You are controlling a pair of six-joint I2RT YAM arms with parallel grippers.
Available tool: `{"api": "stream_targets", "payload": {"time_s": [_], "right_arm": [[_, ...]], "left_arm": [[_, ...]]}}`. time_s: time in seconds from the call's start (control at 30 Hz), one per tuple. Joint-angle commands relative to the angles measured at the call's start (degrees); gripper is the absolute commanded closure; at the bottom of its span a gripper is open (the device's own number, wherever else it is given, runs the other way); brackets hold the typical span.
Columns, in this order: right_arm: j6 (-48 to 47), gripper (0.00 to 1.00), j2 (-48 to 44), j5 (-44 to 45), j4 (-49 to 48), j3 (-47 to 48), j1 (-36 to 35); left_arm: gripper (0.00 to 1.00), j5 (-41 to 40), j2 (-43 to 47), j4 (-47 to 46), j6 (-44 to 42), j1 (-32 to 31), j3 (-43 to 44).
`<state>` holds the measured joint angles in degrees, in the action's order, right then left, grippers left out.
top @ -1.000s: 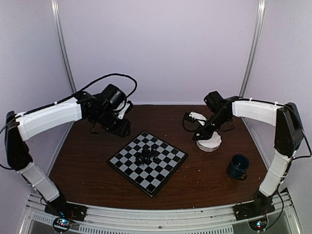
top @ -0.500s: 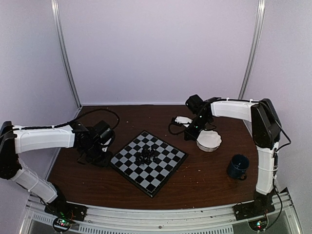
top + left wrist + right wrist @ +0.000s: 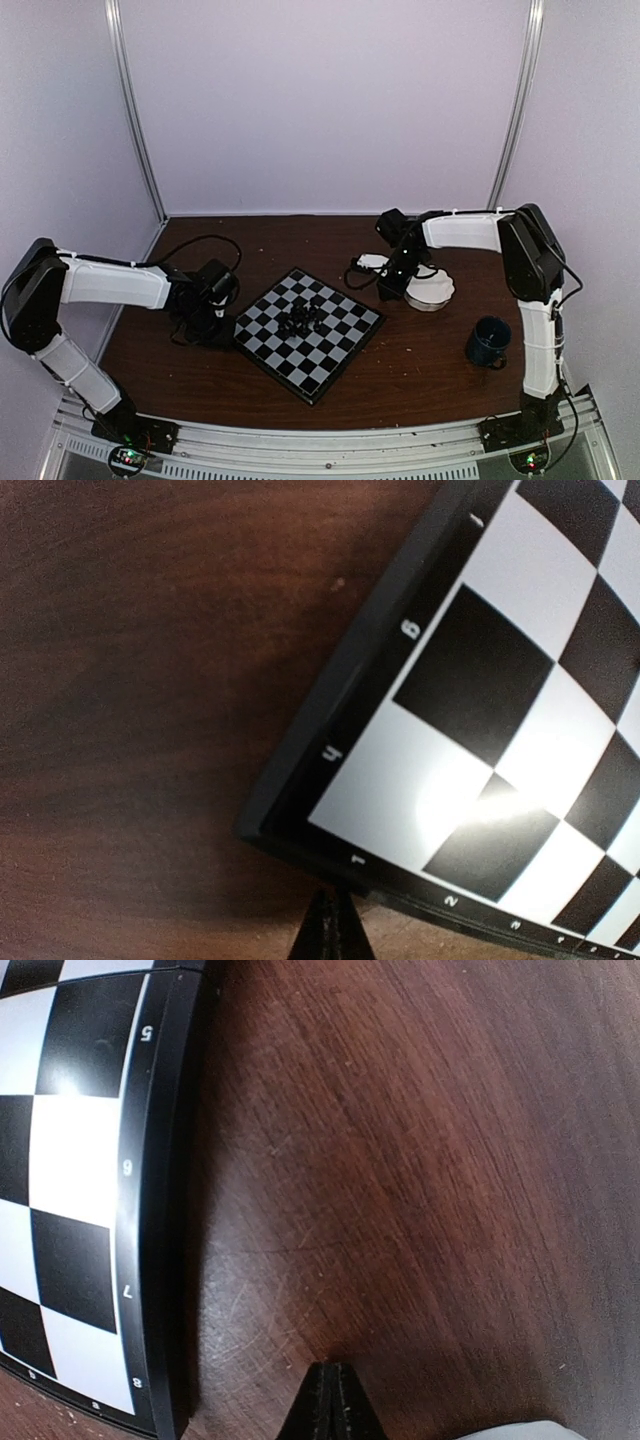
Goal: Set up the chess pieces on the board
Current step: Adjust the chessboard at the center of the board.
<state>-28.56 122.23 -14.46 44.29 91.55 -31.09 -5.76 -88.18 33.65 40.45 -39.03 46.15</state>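
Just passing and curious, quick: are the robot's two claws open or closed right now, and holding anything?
Left gripper: closed, holding nothing.
Right gripper: closed, holding nothing.

Two white-shelled robot arms with black joints reach inward. The left arm (image 3: 115, 285) stretches low and nearly level; its black two-finger left gripper (image 3: 330, 932) is pinched closed. The right arm (image 3: 462, 232) stands upright and bends sharply at the elbow; its black right gripper (image 3: 333, 1407) is likewise closed.
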Motion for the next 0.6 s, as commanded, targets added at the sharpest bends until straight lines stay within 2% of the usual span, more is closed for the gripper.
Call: {"api": "stream_targets", "payload": {"time_s": [0.0,0.57], "right_arm": [[-0.68,0.96,0.93,0.53,0.25,-1.26,-1.26],[-0.82,0.95,-1.95,-2.03,1.50,-7.82,-4.42]], "left_arm": [[1.00,0.95,-1.36,-5.48,0.54,2.00,-1.14],[1.00,2.85,-9.72,-11.94,-2.09,5.04,3.04]]}}
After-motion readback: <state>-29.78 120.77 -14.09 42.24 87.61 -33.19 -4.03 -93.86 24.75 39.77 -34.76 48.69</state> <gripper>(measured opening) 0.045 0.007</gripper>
